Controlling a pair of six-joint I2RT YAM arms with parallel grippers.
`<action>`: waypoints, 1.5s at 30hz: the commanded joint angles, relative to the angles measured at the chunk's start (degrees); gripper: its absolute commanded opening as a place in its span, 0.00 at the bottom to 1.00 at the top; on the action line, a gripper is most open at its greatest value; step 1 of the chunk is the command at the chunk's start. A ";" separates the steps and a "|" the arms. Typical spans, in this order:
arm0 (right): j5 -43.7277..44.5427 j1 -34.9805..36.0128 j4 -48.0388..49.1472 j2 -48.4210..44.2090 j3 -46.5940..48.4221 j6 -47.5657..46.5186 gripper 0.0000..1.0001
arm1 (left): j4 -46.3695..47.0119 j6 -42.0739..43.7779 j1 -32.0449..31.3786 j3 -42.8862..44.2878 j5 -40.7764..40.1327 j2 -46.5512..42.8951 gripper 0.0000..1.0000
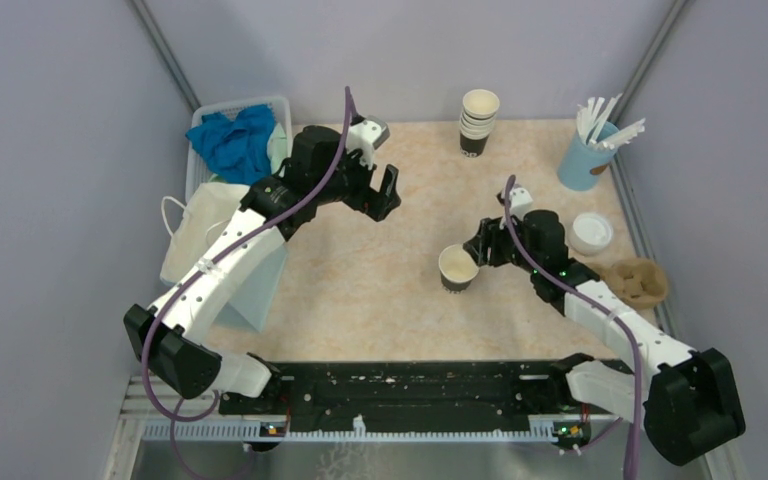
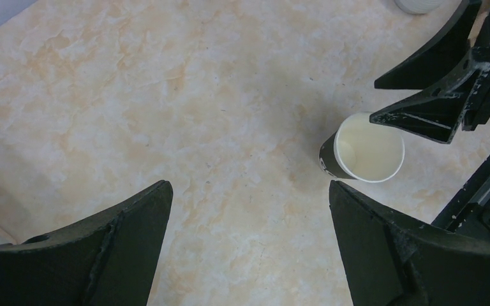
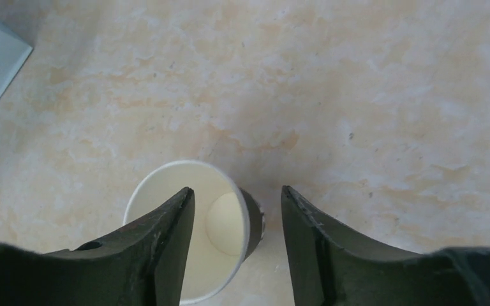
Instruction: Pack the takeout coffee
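Nearest the arm bases, the right gripper hangs over the takeout coffee cup, which stands upright on the counter about mid-depth and right of centre. Its jaws are spread, one fingertip above the cup's mouth and the other outside the wall, with a gap showing on both sides, so nothing is pinched. The cup is dark brown paper with a cream inside. It has no lid on it and looks empty, so I judge it very light, easy to tip or skid, and thin enough to dent under a hard squeeze. The rolled rim should be its stiffest part. A gentle pinch of the wall just under that rim, or a hold across the body, seems the safest grip. Just right of the cup lie a loose white lid and a brown pulp carrier. Farther back and to the left, the left gripper hovers with its jaws spread wide and empty. A stack of lidless cups stands at the far edge.
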 commanded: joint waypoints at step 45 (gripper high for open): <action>27.23 -31.03 -31.88 37.24 38.87 -1.85 0.16 | 1.73 1.62 -0.71 0.69 0.73 -0.53 0.99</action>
